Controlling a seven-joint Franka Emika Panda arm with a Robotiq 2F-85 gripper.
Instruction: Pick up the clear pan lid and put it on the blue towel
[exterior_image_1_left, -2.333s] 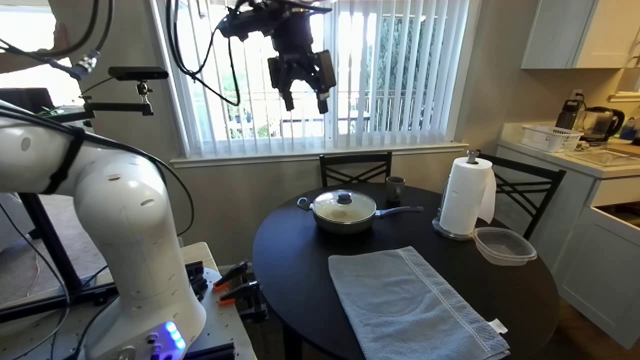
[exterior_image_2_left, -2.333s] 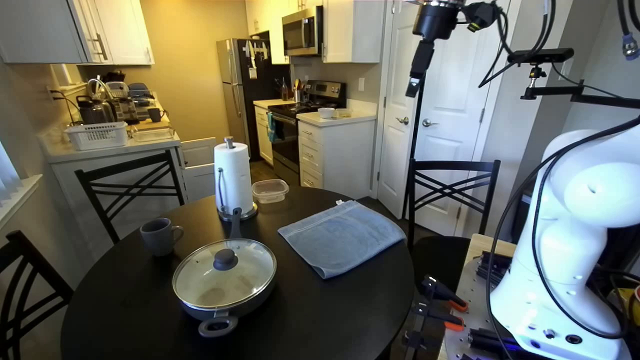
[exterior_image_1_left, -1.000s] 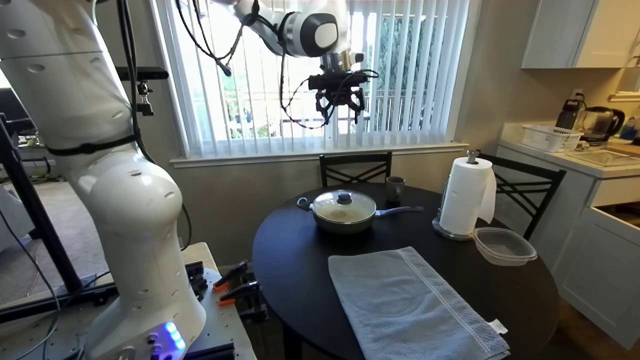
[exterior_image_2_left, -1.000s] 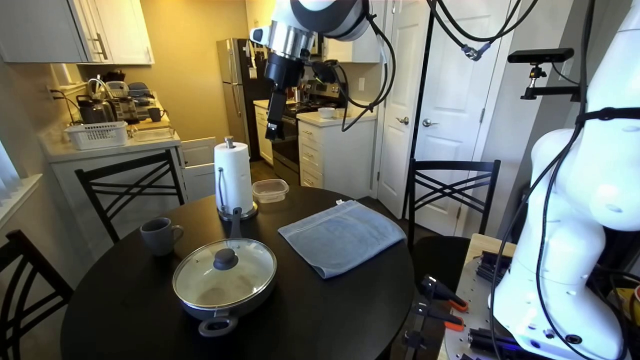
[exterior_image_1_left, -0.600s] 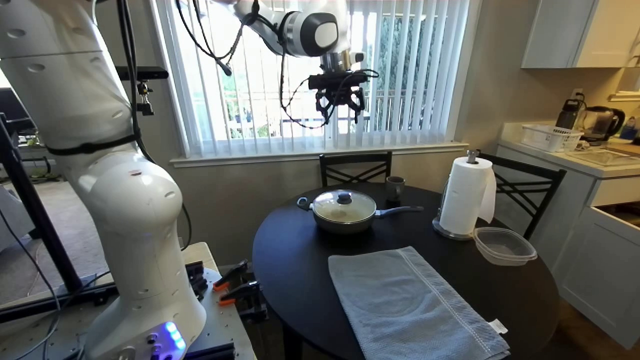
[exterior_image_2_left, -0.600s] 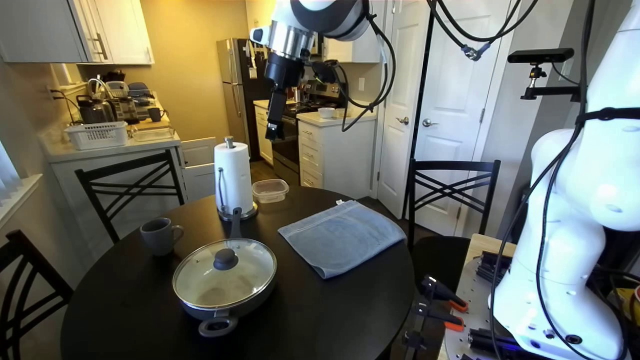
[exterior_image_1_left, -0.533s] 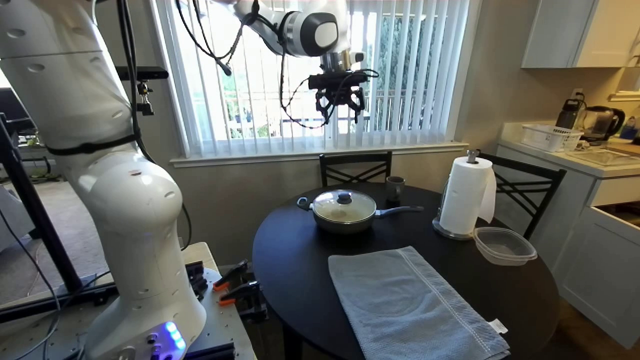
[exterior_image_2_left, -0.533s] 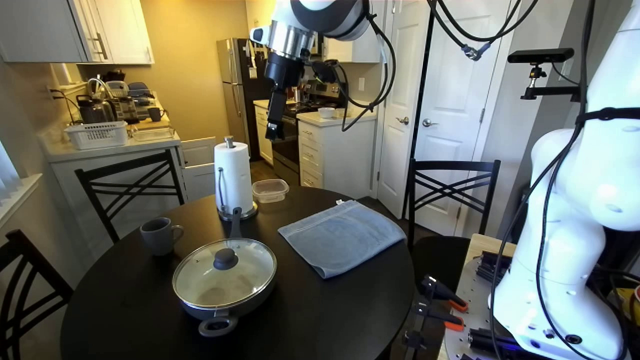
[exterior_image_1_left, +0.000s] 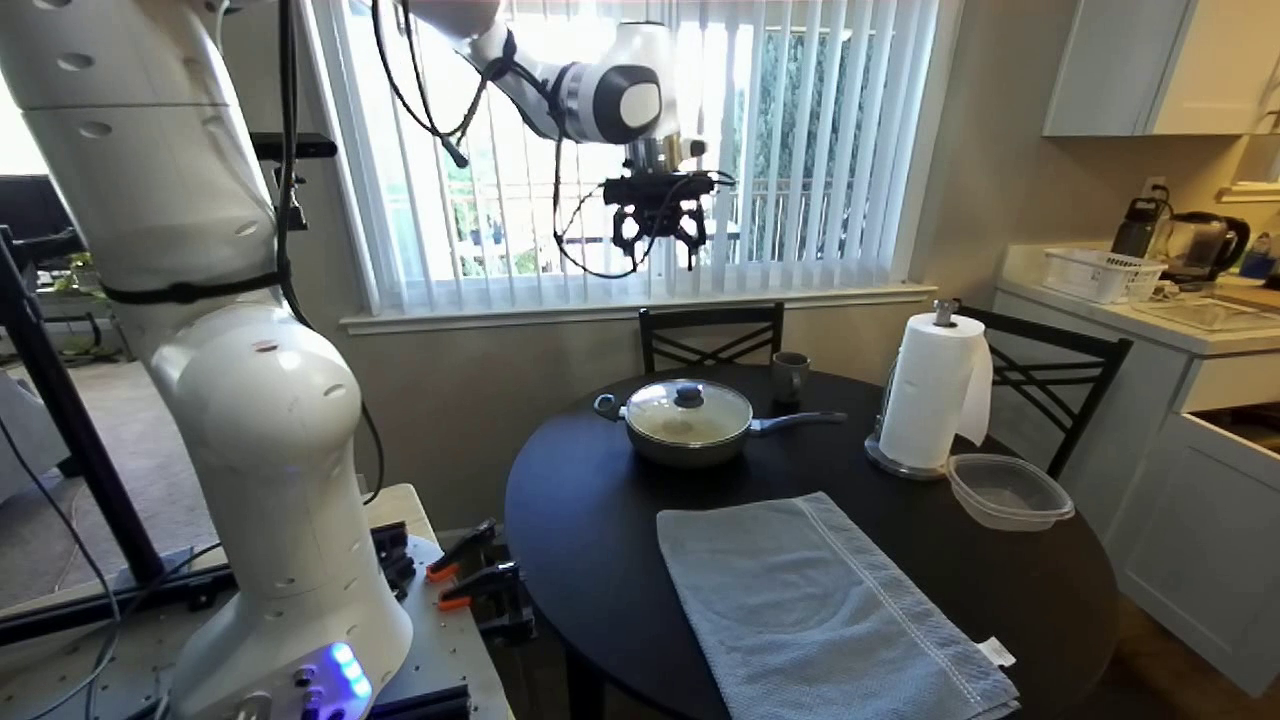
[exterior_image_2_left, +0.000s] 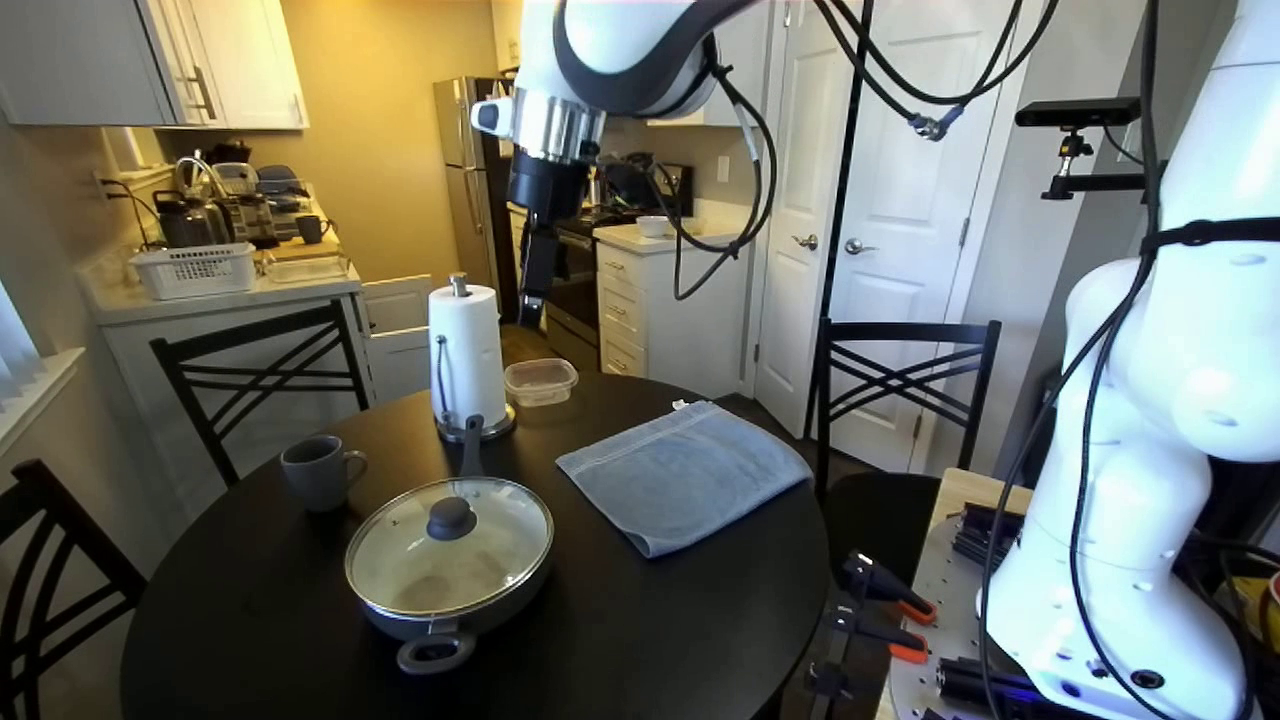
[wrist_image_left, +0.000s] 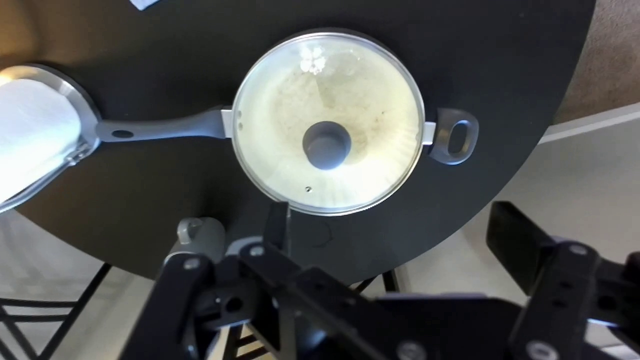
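The clear pan lid (exterior_image_1_left: 690, 412) lies on the dark-handled pan (exterior_image_1_left: 684, 456), its dark knob facing up. The lid also shows in an exterior view (exterior_image_2_left: 450, 550) and in the wrist view (wrist_image_left: 327, 147). The blue towel (exterior_image_1_left: 810, 600) lies flat on the table beside the pan; it also shows in an exterior view (exterior_image_2_left: 690, 475). Only a pale corner, likely the towel's, shows at the wrist view's top edge. My gripper (exterior_image_1_left: 658, 252) points down, well above the table, in both exterior views. In the wrist view its fingers (wrist_image_left: 390, 215) are wide apart with nothing between them.
A paper towel roll (exterior_image_2_left: 468, 355) stands by the pan's long handle. A grey mug (exterior_image_2_left: 318, 472) stands beside the pan. A clear plastic container (exterior_image_1_left: 1008, 495) sits behind the roll, near the edge of the round dark table (exterior_image_2_left: 660, 630). Black chairs (exterior_image_2_left: 905, 385) surround the table.
Between the earliest frames and one second ago, the arm swung out over the table. Over the last half second, the gripper has moved lower and slightly sideways. Lid, pan and towel have not moved.
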